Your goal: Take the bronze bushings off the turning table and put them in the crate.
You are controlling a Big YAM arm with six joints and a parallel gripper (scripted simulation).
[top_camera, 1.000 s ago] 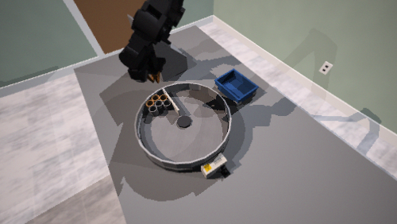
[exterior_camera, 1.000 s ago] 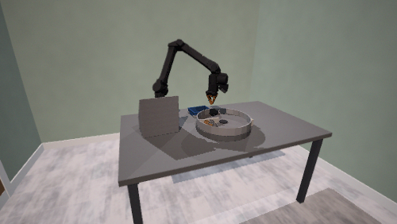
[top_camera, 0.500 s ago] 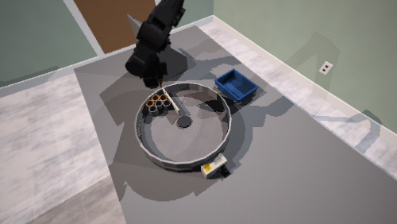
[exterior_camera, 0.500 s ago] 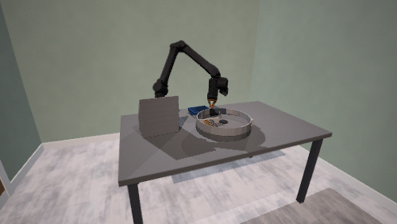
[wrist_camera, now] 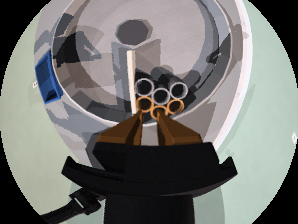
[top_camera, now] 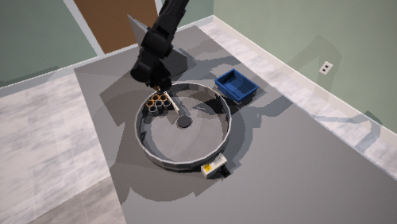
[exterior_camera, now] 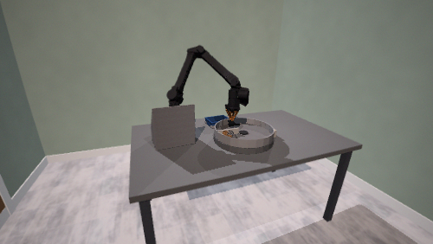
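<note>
Three bronze bushings (top_camera: 156, 94) (exterior_camera: 225, 133) (wrist_camera: 175, 113) stand upright inside the turning table (top_camera: 229, 131) (exterior_camera: 244, 144) (wrist_camera: 231, 37), near the part of its rim closest to the end effector (top_camera: 158, 91) (exterior_camera: 232, 119) (wrist_camera: 150, 114). Three steel bushings (top_camera: 153, 106) (exterior_camera: 234, 136) (wrist_camera: 178, 82) stand in a tight group with them, on the side nearer the hub (top_camera: 184, 121) (exterior_camera: 243, 132) (wrist_camera: 133, 32). No bushing shows in the crate.

The end effector points down over the rim side of the bronze bushings; its fingers are slightly apart, with nothing held between them. Whether a fingertip touches a bushing I cannot tell.

A pale divider (top_camera: 171, 102) (wrist_camera: 131, 75) runs just beside the group, from near the rim toward the hub, closing that side. The wider room inside the rim lies across the divider and past the hub. The raised rim bounds the bushings on the outside.

In the top view, the blue crate (top_camera: 240, 95) (exterior_camera: 215, 121) (wrist_camera: 48, 80) sits outside the rim, near the right edge of the table (top_camera: 286, 159) (exterior_camera: 303, 125), with a gap between the two. A white box (top_camera: 213, 166) is just beside the rim on its lower side. In the exterior view, an upright panel (top_camera: 137, 31) (exterior_camera: 173, 127) stands toward the table's left edge, well apart from the crate.

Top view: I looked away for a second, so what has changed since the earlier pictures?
The fingers moved down and in toward the bronze bushings. Nothing was taken hold of or let go. Bronze and steel bushings, turning table and crate stayed put.
</note>
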